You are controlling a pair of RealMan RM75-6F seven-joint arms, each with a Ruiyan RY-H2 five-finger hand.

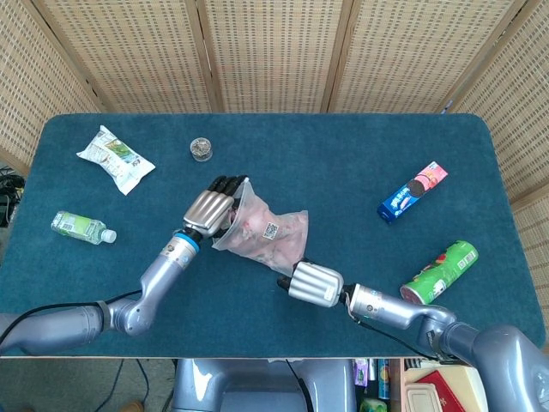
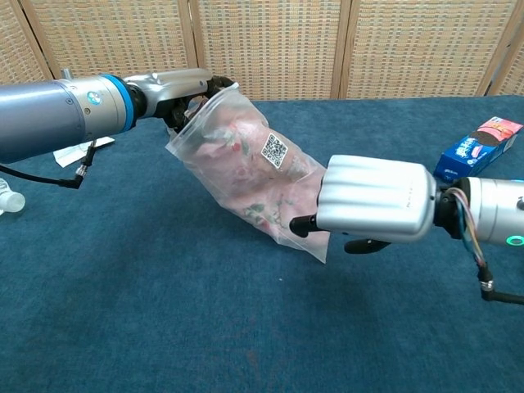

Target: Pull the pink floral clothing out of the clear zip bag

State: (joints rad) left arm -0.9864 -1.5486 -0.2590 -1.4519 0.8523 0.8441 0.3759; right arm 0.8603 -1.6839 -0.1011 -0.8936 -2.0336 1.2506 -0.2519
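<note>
The clear zip bag (image 1: 268,233) holds the pink floral clothing (image 2: 250,176) and bears a QR label. It hangs tilted, with its lower corner near the blue table (image 1: 343,154). My left hand (image 1: 208,209) grips the bag's upper open end (image 2: 205,94). Seen back-up, my right hand (image 1: 313,283) is at the bag's lower corner. In the chest view the right hand (image 2: 377,201) covers the bag's right edge, and a dark fingertip (image 2: 301,223) touches the plastic. Its other fingers are hidden under it, so a grip cannot be made out.
A white snack packet (image 1: 116,159) and a small green bottle (image 1: 81,227) lie at the left. A small round tin (image 1: 202,149) sits behind the bag. A blue and pink cookie box (image 1: 413,191) and a green can (image 1: 445,270) lie at the right.
</note>
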